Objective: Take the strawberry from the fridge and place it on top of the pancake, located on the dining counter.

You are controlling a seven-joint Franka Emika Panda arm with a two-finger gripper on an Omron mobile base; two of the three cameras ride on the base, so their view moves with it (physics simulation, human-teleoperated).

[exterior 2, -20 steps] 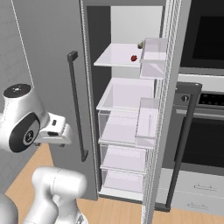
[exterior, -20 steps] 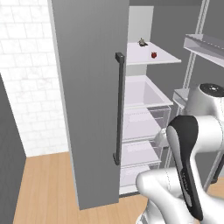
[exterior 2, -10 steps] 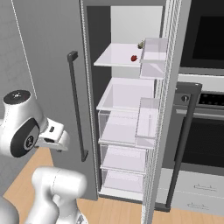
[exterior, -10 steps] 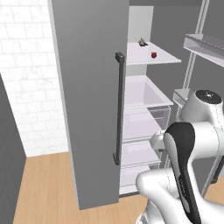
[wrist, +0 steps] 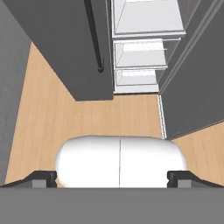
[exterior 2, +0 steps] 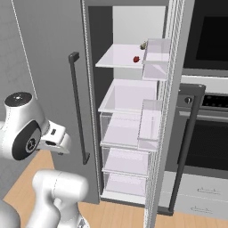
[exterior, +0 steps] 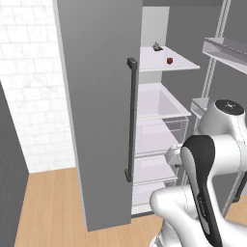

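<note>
Fridge [exterior: 96, 96] stands open, grey door swung out at right with its dark bar handle [exterior: 130, 120]. Inside, a white top shelf [exterior 2: 116, 59] sits above the clear drawers [exterior 2: 127, 133]. Strawberry [exterior: 170, 60] lies on that shelf toward its right front; a small grey-brown object [exterior: 157, 47], too small to identify, sits behind it, apart. Gripper [wrist: 112, 177] points down at the wood floor [wrist: 48, 118] before the fridge, fingers spread wide, holding nothing.

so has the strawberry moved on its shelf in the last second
No. The strawberry sits at the same spot on the top fridge shelf, right of the small grey-brown object.
</note>
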